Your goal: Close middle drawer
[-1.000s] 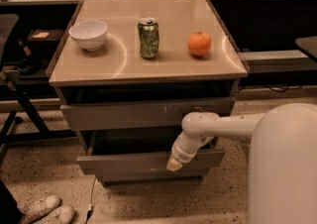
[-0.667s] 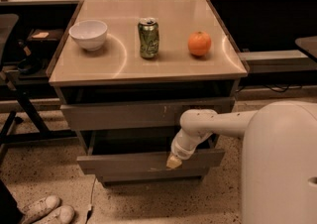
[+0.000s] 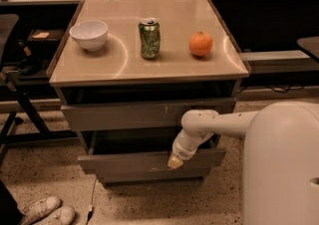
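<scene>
The middle drawer (image 3: pixel 124 162) is pulled out of the cabinet, and its plain grey front panel stands forward of the other fronts. Its dark inside shows behind the panel. My gripper (image 3: pixel 174 162) hangs from the white arm (image 3: pixel 199 124) and its yellowish tip rests against the face of that panel, right of centre. The top drawer front (image 3: pixel 124 115) above is a little way out. The narrower bottom drawer front (image 3: pixel 149 175) sits just below.
On the cabinet top (image 3: pixel 169 67) stand a white bowl (image 3: pixel 88 35), a green can (image 3: pixel 149 38) and an orange (image 3: pixel 200 44). My white body (image 3: pixel 281 164) fills the right foreground. A chair base (image 3: pixel 15 114) is at left, and shoes (image 3: pixel 47 211) lie on the floor.
My body and arm have edged slightly left toward the cabinet. The gripper stays at the drawer front. The drawer has not visibly moved.
</scene>
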Controlling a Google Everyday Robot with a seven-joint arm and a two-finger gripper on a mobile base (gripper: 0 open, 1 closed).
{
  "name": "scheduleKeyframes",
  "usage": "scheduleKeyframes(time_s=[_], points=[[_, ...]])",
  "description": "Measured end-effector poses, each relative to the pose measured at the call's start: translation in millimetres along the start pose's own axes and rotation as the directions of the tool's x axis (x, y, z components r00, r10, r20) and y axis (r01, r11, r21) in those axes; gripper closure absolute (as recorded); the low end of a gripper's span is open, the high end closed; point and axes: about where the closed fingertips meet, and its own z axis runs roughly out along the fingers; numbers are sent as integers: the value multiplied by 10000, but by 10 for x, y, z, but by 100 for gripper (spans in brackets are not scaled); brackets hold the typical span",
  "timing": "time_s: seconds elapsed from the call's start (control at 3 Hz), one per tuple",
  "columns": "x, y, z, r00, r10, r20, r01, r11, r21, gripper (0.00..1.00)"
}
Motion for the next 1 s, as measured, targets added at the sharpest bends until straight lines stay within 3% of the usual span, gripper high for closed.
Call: scheduleKeyframes(time_s=[0.67,1.0], points=[[0,0,0,10000,0,0,0,10000,-1,13],[0,1,1,10000,0,-1,0,10000,-3,0]])
